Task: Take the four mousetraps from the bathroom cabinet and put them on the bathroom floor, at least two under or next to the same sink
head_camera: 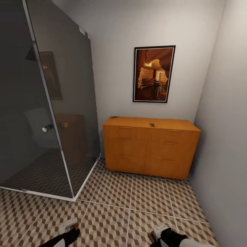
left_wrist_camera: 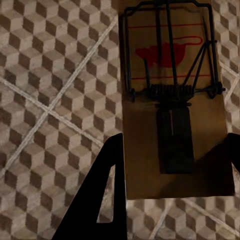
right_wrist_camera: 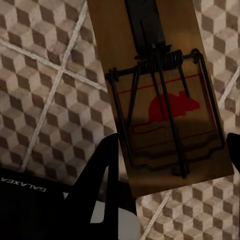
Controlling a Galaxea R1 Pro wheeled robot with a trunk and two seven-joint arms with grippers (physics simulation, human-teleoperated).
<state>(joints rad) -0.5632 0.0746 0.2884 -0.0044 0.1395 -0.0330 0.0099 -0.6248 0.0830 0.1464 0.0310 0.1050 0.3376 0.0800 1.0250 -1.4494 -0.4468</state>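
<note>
We carry a flat brown wooden mousetrap with a red mouse print (left_wrist_camera: 172, 105) in the left tool (left_wrist_camera: 172, 172), whose dark fingers close against the board's edges, and a second matching trap (right_wrist_camera: 162, 95) likewise pinched in the right tool (right_wrist_camera: 172, 165), both hanging above the cube-patterned tiled bathroom floor (head_camera: 113, 202). A small dark trap (head_camera: 152, 125) sits on top of the low orange-brown wooden cabinet (head_camera: 151, 151) at twelve o'clock. The grips look narrow, so a sharp turn could let a board slip or tilt. Releasing here, away from any sink, would also risk missing the placement condition.
</note>
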